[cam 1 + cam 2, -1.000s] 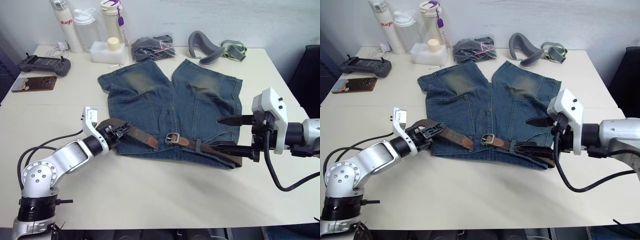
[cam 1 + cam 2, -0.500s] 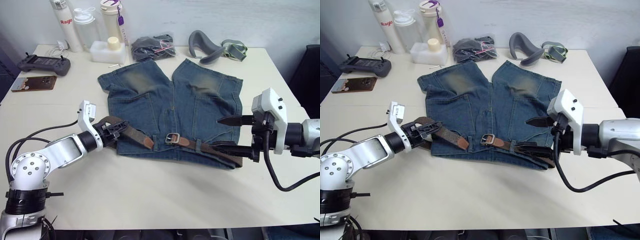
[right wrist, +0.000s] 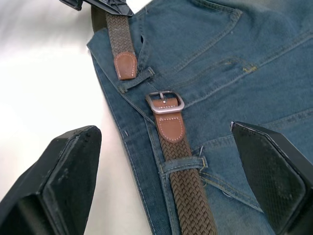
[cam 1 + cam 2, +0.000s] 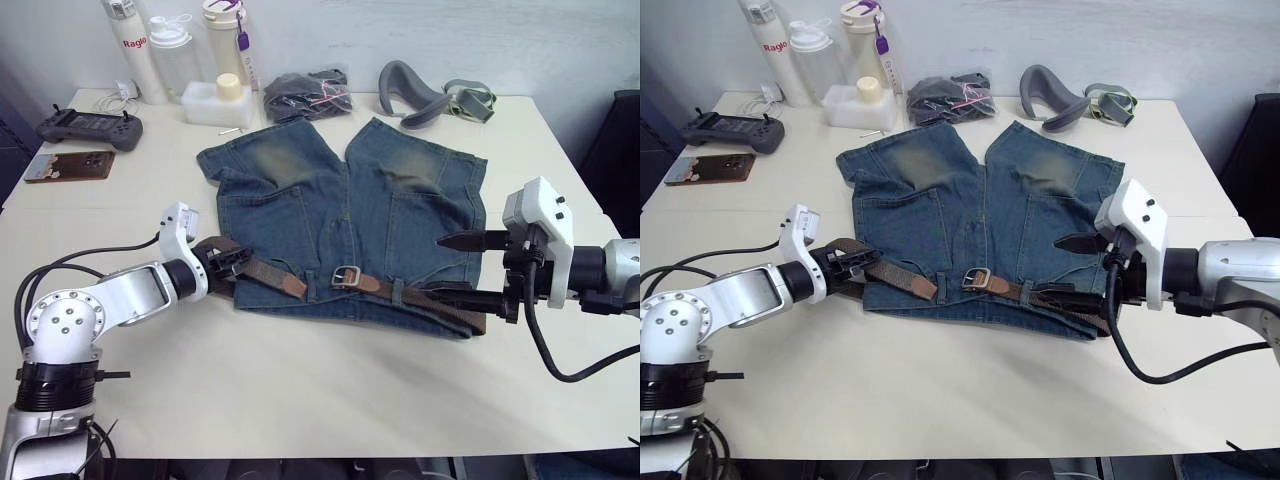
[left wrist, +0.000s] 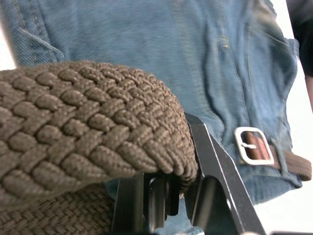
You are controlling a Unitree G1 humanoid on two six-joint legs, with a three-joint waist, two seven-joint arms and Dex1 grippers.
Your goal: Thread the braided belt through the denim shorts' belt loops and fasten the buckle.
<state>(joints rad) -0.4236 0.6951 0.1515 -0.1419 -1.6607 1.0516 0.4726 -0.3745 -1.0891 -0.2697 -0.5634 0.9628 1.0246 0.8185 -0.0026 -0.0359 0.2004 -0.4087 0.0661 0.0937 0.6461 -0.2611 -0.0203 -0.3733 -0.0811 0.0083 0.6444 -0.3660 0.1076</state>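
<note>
While unbuckled on the denim shorts (image 4: 340, 215), braided belt (image 3: 183, 171) in left gripper's (image 4: 228, 262) jaws, right gripper's (image 4: 470, 268) jaws wide.

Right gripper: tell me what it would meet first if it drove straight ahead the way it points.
The right gripper, fingers open, points across the denim shorts. Straight on it would likely meet their waistband edge and the braided belt first; height is unclear.

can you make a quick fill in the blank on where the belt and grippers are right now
1. The left gripper is shut on the braided ____.
2. The right gripper has its fingers ____.
3. The silver buckle is not yet ____.
4. The belt's tan tip lies next to a denim belt ____.

Missing words: belt; open; fastened; loop
</note>
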